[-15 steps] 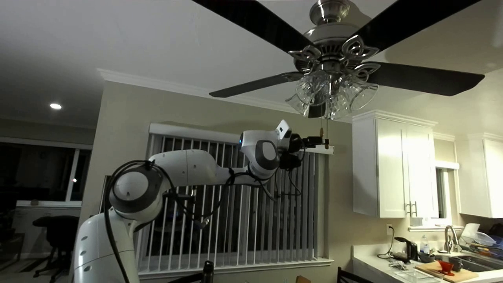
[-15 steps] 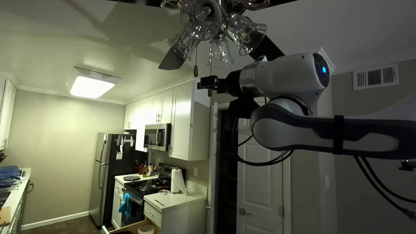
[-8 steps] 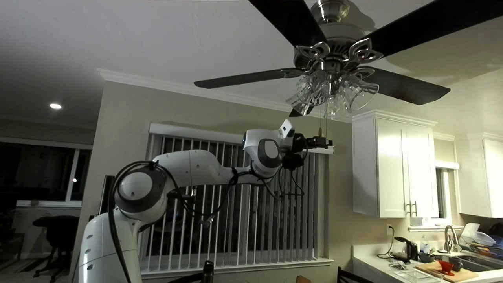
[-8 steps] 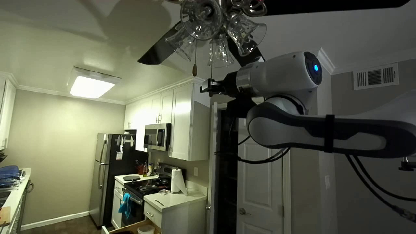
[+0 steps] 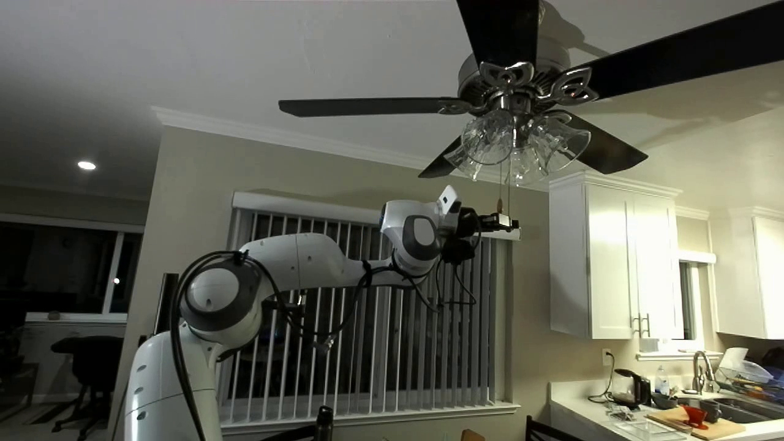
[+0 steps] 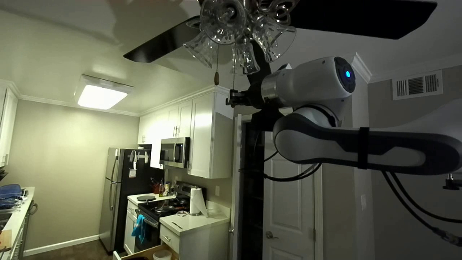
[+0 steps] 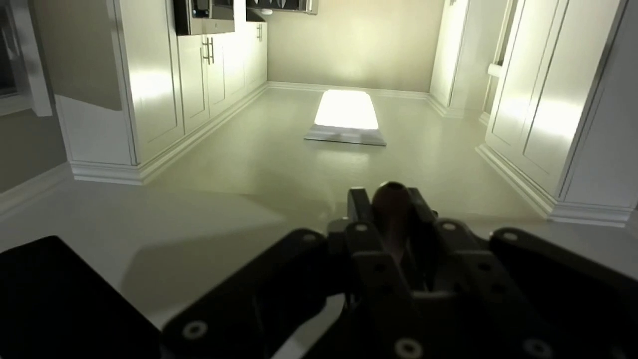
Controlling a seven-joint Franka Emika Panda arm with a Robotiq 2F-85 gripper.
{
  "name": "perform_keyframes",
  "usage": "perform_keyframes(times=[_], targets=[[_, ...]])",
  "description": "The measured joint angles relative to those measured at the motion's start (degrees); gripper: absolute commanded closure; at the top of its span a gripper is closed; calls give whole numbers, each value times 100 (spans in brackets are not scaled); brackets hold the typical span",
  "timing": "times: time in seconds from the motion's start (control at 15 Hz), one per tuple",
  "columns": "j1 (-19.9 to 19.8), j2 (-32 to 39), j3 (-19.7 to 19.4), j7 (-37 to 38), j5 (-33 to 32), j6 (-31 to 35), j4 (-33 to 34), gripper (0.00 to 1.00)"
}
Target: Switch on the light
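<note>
Inspected the fan light (image 5: pixel 514 136), mounted under one ceiling fan (image 5: pixel 511 79) in both exterior views. Found unlit. Recorded a silvery metal hub (image 5: pixel 513 104), with looped blade brackets (image 5: pixel 572 84) above and clear, patterned, bell-shaped glass shades (image 6: pixel 223 23) below, flared at the mouth and tilted at differing angles. Recorded dark, plain fan blades (image 5: pixel 367 107) overhead.

Located one dark brown, teardrop-shaped pull knob (image 7: pixel 393 202) at the fingertips of the hand (image 7: pixel 392 212). Found the hand narrowed onto this knob, with one black finger (image 7: pixel 360 204) on either side and the rounded end visible between the tips in the wrist view. Traced a thin chain (image 6: pixel 234 80) from the hand upward toward the glass shades in an exterior view. Located a similar loose knob (image 6: pixel 216 78) on a separate chain (image 6: pixel 217 59), hanging just beside the hand, slightly higher and apart from the fingers.

Counted five fan blades, four glass shades, two pull chains, two knobs and one robot arm (image 6: pixel 314 79). Noted one blue indicator (image 6: pixel 347 74) glowing on the robot arm near the wrist. Counted also, around the fixture: one lit rectangular ceiling panel (image 6: pixel 103 96), one lit recessed lamp (image 5: pixel 87 165), one air vent (image 6: pixel 417 85), one set of vertical blinds (image 5: pixel 422 355), one refrigerator (image 6: pixel 127 191), one microwave (image 6: pixel 174 151), one roll of paper towels (image 6: pixel 196 201), one blue towel (image 6: pixel 139 228) and one electric kettle (image 5: pixel 636 391).
</note>
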Motion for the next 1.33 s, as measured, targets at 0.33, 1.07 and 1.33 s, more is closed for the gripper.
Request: perform_keyframes(times=[0.33, 1.07, 1.33], targets=[[-51, -1, 8, -13, -54, -189, 11, 91], [-2, 112, 39, -123, -391, -1361, 267, 30], [291, 287, 47, -299, -616, -2369, 255, 5]])
